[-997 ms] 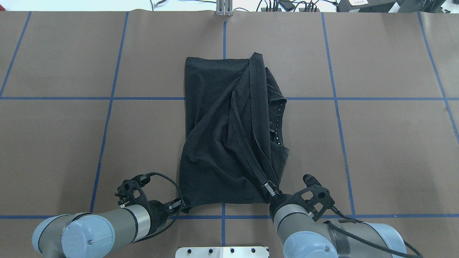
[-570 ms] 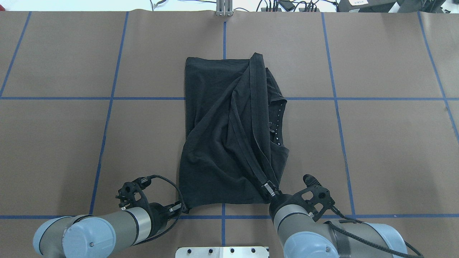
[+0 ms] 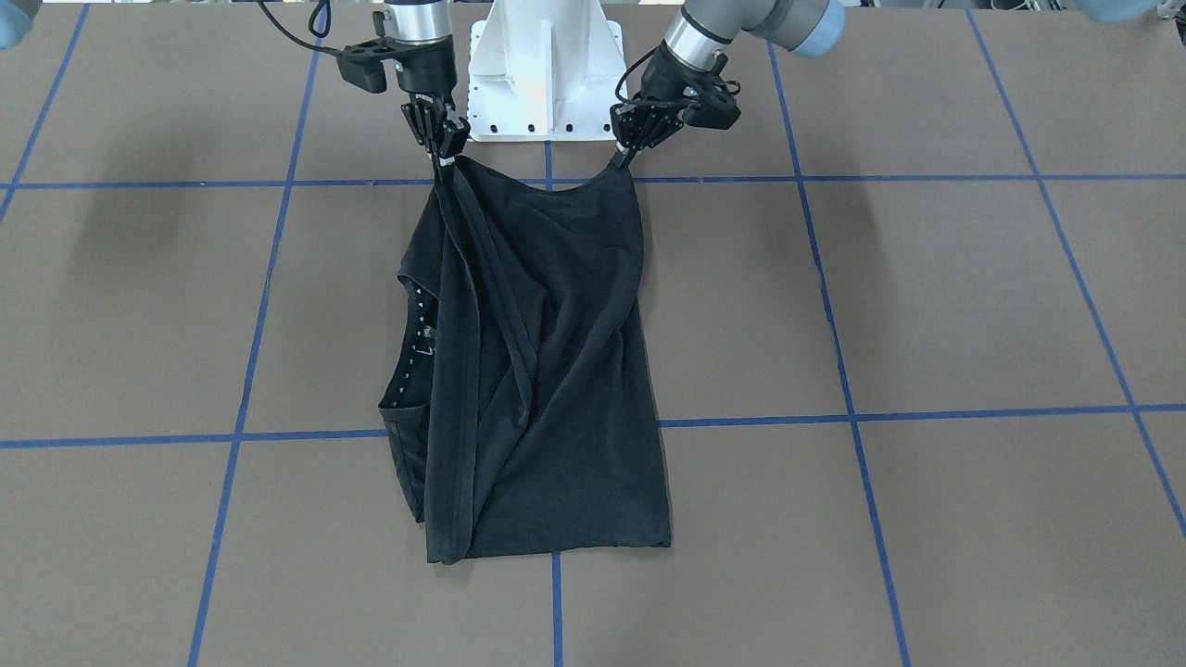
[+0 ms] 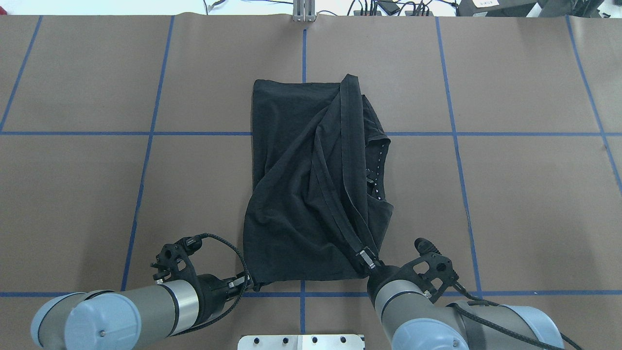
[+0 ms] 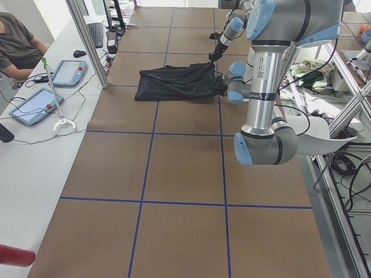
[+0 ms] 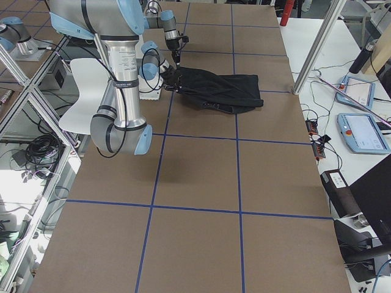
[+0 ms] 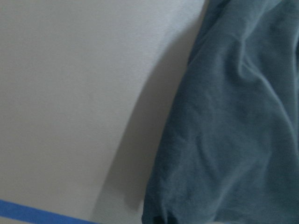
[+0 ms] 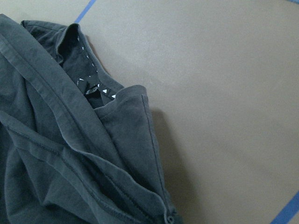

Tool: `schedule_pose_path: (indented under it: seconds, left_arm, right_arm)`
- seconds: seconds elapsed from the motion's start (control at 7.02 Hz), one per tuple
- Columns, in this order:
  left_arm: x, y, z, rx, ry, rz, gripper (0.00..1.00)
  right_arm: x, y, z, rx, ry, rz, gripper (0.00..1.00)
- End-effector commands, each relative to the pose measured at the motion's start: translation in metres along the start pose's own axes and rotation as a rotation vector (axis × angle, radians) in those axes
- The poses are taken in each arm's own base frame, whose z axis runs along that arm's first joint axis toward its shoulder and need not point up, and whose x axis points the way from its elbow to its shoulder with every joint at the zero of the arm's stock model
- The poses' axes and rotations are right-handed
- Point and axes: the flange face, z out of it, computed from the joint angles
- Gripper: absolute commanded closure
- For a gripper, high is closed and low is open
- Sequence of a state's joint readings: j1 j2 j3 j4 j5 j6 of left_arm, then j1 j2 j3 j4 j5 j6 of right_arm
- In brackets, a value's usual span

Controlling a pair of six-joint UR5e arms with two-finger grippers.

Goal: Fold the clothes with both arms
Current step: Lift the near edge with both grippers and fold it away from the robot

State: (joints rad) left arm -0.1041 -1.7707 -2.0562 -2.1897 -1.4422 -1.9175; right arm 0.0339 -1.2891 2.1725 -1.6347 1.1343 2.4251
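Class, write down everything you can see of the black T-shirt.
The black T-shirt looks like soft, creased cotton. It lies folded lengthwise into a rough rectangle on the brown table, with a hemmed band running diagonally across it. The neck opening, edged inside with small white triangles, peeks out on the robot's right. The left pincer and right pincer each grip a near corner.

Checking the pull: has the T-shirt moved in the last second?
Yes, slightly: the T-shirt slid toward the robot, its far edge nearer the crosswise blue tape line.
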Motion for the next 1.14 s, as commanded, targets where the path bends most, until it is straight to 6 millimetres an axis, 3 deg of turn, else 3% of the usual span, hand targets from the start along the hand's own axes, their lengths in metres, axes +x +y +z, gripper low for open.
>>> schedule_pose_path:
  seconds: [0.0,0.14,0.43,0.71,1.0]
  left_arm:
    - [0.056,-0.012,-0.083,-0.041,0.074,-0.018,1.00]
    - [0.074,-0.040,-0.098,-0.027,0.104,-0.022,1.00]
    - [0.111,-0.099,-0.111,0.057,0.140,0.021,1.00]
    - [0.138,-0.157,-0.077,0.135,0.107,0.044,1.00]
    - [0.145,-0.216,-0.053,0.232,0.059,0.072,1.00]
  right_arm:
    - [-0.001,-0.032,-0.055,-0.077,-0.031,0.033,1.00]
    - [-0.010,-0.047,-0.075,-0.108,-0.048,0.058,1.00]
    - [-0.058,-0.100,-0.075,-0.089,-0.066,0.063,1.00]
    - [-0.115,-0.131,-0.045,-0.085,-0.034,0.056,1.00]
    - [-0.175,-0.149,0.014,-0.032,0.019,0.015,1.00]
